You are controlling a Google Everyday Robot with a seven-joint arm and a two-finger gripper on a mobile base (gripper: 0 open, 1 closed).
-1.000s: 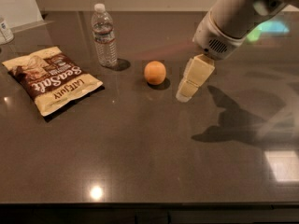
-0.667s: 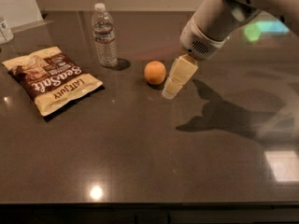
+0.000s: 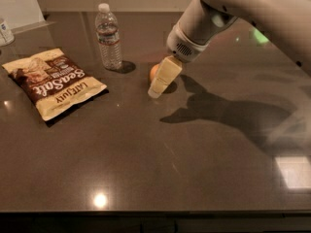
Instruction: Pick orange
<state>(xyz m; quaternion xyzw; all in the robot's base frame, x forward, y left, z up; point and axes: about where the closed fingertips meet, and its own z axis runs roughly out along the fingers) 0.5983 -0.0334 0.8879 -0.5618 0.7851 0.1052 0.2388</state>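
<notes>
A small round orange (image 3: 153,73) sits on a dark, glossy brown table (image 3: 146,174), near the middle of the far half. Only its left edge shows; the rest is hidden behind the robot's gripper (image 3: 158,85). The gripper is a cream-coloured block that slants down and to the left, its tip well above the tabletop, directly in front of the orange. From this angle it is not possible to tell whether the gripper is spread or pressed together, or whether it touches the fruit. It hangs from a thick white arm (image 3: 243,4) that reaches in from the upper right and casts a broad shadow (image 3: 228,115) across the table to the right. Left of the orange stands an upright clear water bottle (image 3: 109,38) with a white cap. Farther left, a snack bag (image 3: 53,81) lies flat.
</notes>
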